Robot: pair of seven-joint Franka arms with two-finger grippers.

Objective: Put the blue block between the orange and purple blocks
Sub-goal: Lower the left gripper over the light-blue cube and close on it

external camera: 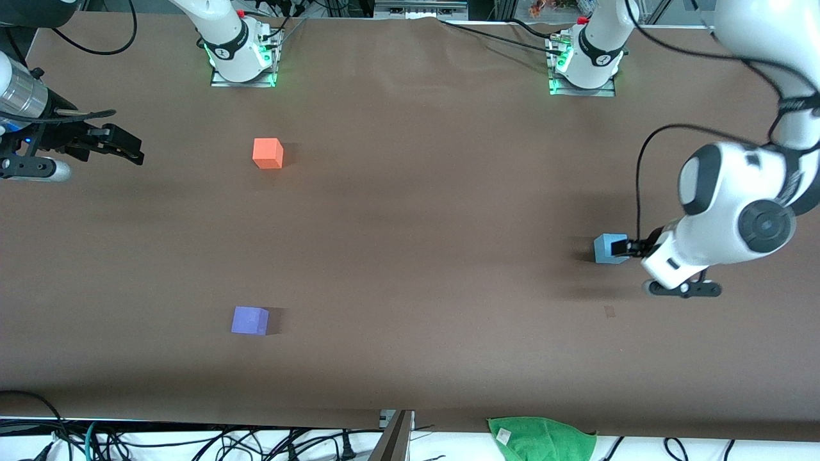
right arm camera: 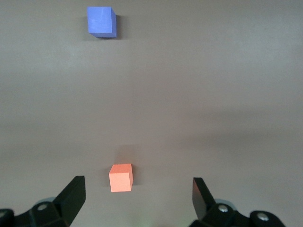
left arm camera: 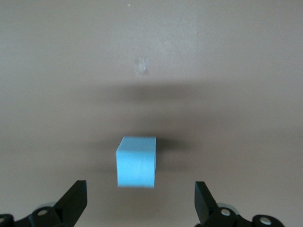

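Blue block (external camera: 607,249): light sky-blue cube, resting on the brown tabletop (external camera: 423,211) toward the left arm's end. Taken as the landmark for the entries below.

Left end effector (external camera: 624,248): well above the tabletop, near the blue block, on the side toward the left arm's end of the tabletop. In the left wrist view its two dark fingers (left arm camera: 75,201) are spread wide, one to either side of the blue block (left arm camera: 136,161), with clear gaps on both sides; neither touches the cube.

Orange block (external camera: 268,153): bright orange cube on the tabletop, well apart from the blue block, toward the right arm's end and farther from the front camera than the blue block.

Purple block (external camera: 250,320): violet-purple cube on the tabletop, well apart from the blue block, toward the right arm's end and nearer to the front camera than the blue block. The blue block does not lie between it and the orange block.

Right end effector (external camera: 118,146): waiting over the right arm's end of the tabletop, well apart from the blue block. Fingers spread apart and holding nothing; the right wrist view shows the orange block (right arm camera: 121,177) between the finger lines and the purple block (right arm camera: 101,21) farther off.
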